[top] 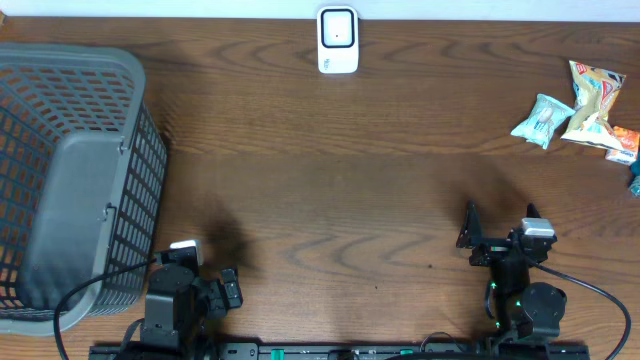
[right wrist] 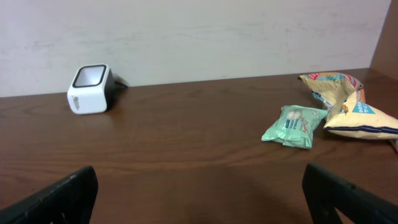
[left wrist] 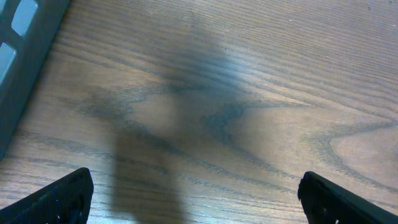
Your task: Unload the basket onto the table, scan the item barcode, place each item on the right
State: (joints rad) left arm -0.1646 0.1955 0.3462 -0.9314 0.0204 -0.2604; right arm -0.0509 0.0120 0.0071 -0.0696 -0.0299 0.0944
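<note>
The white barcode scanner (top: 338,40) stands at the far edge of the table, also seen far left in the right wrist view (right wrist: 89,89). The items lie at the far right: a mint-green packet (top: 541,120) (right wrist: 295,126), a cream snack bag (top: 592,105) (right wrist: 351,109) and an orange packet (top: 622,143). My right gripper (top: 500,226) (right wrist: 200,180) sits open near the front edge, well short of them, with nothing between its fingers. My left gripper (top: 200,283) (left wrist: 196,186) is open over bare wood at the front left.
A large grey plastic basket (top: 70,170) fills the left side, its wall just left of my left gripper (left wrist: 18,37). A small teal object (top: 634,182) shows at the right edge. A pale wall rises behind the table.
</note>
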